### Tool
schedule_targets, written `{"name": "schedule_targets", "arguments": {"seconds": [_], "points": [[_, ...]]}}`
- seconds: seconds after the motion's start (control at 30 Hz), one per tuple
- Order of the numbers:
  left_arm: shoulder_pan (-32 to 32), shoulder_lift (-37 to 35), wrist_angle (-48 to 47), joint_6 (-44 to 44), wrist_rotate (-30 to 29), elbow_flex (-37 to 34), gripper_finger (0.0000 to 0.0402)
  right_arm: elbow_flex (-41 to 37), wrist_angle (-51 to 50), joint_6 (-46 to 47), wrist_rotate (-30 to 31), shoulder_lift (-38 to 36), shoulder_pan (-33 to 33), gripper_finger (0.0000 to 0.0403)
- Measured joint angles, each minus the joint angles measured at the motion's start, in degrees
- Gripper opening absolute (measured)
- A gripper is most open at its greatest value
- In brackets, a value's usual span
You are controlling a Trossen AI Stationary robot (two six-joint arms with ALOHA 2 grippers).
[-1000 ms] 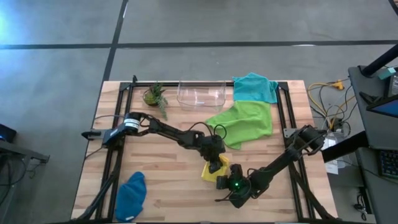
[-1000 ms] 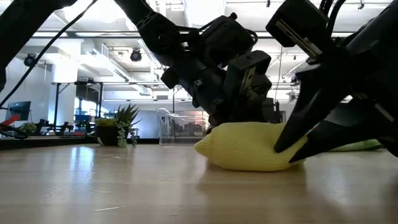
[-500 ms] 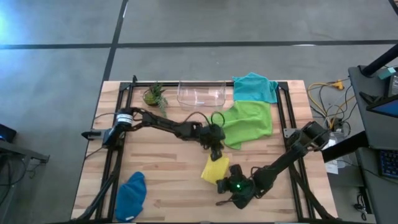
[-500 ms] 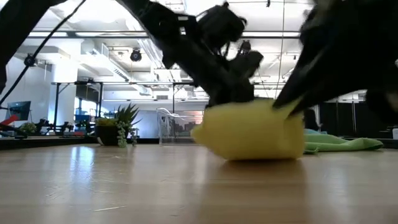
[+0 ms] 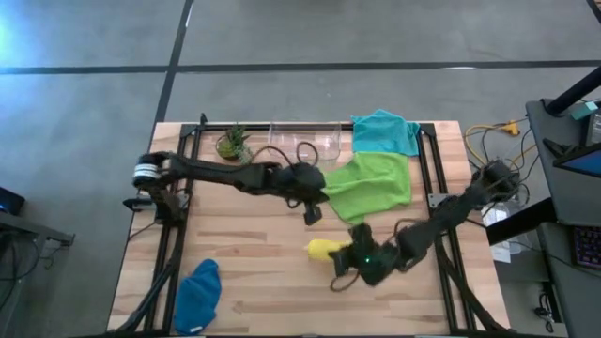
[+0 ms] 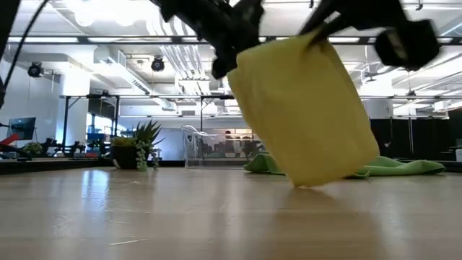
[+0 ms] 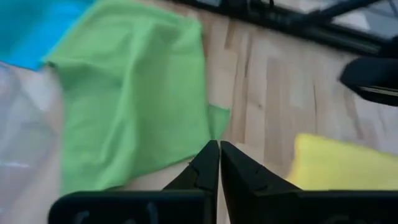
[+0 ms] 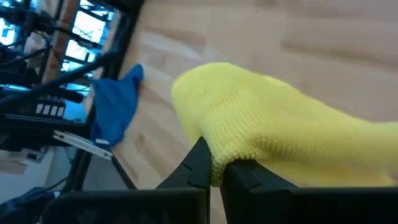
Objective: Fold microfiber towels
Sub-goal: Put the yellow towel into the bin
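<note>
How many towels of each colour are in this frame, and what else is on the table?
Yellow towel: 1, held off the table by the right tool
Lime green towel: 1
Teal towel: 1
Dark blue towel: 1
Clear plastic bin: 1
Potted plant: 1
Total: 6 things, 4 of them towels
</note>
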Motion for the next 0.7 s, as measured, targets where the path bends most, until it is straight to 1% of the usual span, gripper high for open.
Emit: {"name": "schedule_targets", "arguments": {"seconds": [0.23, 0.37, 0.5, 0.7], "points": [[1.82, -14.10, -1.56, -0.63, -0.97, -8.67, 0.0000, -0.74, -1.26, -16.38, -7.16, -11.26, -9.99, 0.0009], [2.10, -21.85, -3.53, -4.52, -2.50, -14.86, 0.0000, -0.80, -1.58, -25.68, -12.04, -16.07, -17.57, 0.0009], [2.10, -28.87, -3.61, -10.39, -2.87, -21.94, 0.0000, -0.78, -1.45, -33.88, -22.20, -18.76, -27.55, 0.0009], [1.03, -36.78, -3.09, -20.87, -3.93, -31.74, 0.0000, -0.78, 0.11, -42.96, -38.56, -17.91, -42.56, 0.0009]]}}
